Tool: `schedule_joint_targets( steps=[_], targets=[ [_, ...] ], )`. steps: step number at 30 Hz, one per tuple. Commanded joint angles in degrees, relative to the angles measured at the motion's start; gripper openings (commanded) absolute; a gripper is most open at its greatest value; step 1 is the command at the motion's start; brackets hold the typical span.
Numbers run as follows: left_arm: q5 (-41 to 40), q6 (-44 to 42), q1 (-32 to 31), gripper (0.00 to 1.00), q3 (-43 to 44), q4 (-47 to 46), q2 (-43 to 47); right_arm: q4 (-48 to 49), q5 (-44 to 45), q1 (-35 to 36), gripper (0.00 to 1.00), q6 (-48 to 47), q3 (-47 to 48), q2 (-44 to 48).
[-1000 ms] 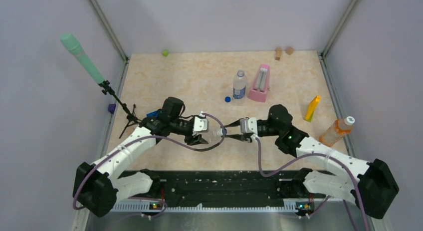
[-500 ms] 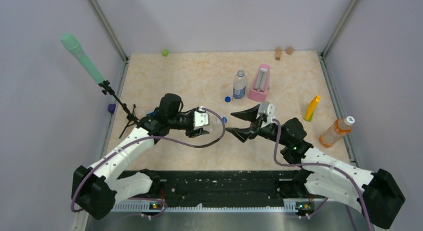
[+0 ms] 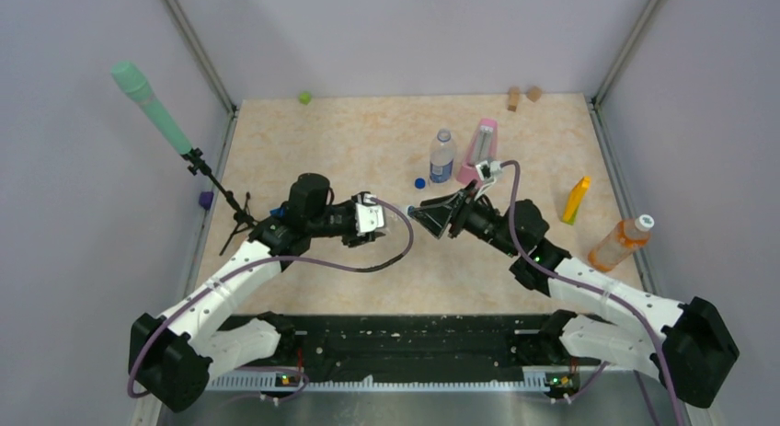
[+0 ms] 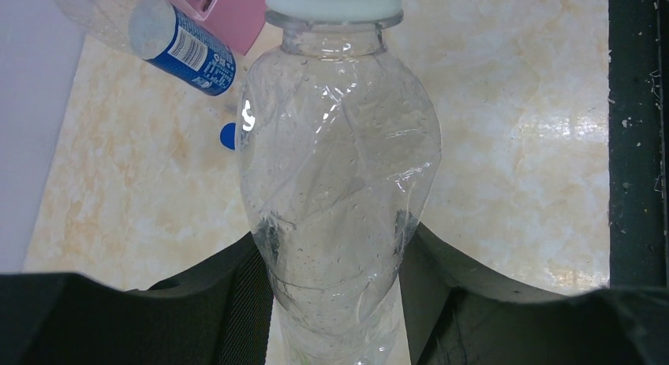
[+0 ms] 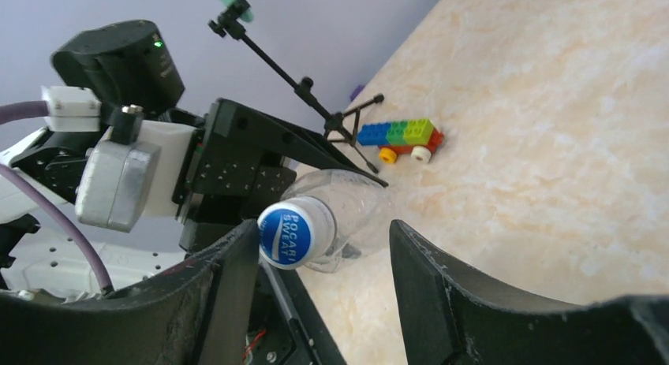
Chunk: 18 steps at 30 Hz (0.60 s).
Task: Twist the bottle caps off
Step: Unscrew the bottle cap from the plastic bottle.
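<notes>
Bottle cap (image 4: 333, 1) in the left wrist view: where does it sit?
On the neck of the clear bottle (image 4: 335, 168), at the top edge. The left gripper (image 4: 335, 243) pinches the bottle's body between both fingers.
And the right wrist view?
The cap, white with a blue printed top, faces the camera between the spread jaws of the right gripper (image 5: 323, 229); a gap shows on one side.
From above?
The grippers face each other over the table (image 3: 303, 141). A loose blue cap (image 3: 419, 181) lies beside the blue-label bottle (image 3: 442, 156); the orange bottle (image 3: 621, 240) is at the right edge.
</notes>
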State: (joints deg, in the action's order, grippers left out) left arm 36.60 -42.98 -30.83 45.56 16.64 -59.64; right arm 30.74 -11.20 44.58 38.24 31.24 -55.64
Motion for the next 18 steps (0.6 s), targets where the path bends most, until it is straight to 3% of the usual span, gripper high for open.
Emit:
schedule_joint_targets(
  steps=[1, 15, 17, 18],
  targets=[
    [-0.14, 0.56, -0.27, 0.00, 0.11, -2.67, 0.84, -1.54, 1.12, 0.87, 0.60, 3.42, 4.44, -2.72],
    [-0.88, 0.46, -0.46, 0.00, 0.31, -2.56, -0.61, -11.02, -1.85, 3.15, 0.57, -3.19, 10.04, -4.74],
    [-0.95, 0.44, -0.46, 0.00, 0.19, -2.58, -0.58, -12.36, -1.05, 3.16, 0.51, -3.96, 10.46, -4.92],
    [-0.99, 0.44, -0.42, 0.00, 0.16, -2.59, -0.57, -12.90, -0.60, 3.20, 0.41, -4.53, 10.69, -5.02]
  ],
)
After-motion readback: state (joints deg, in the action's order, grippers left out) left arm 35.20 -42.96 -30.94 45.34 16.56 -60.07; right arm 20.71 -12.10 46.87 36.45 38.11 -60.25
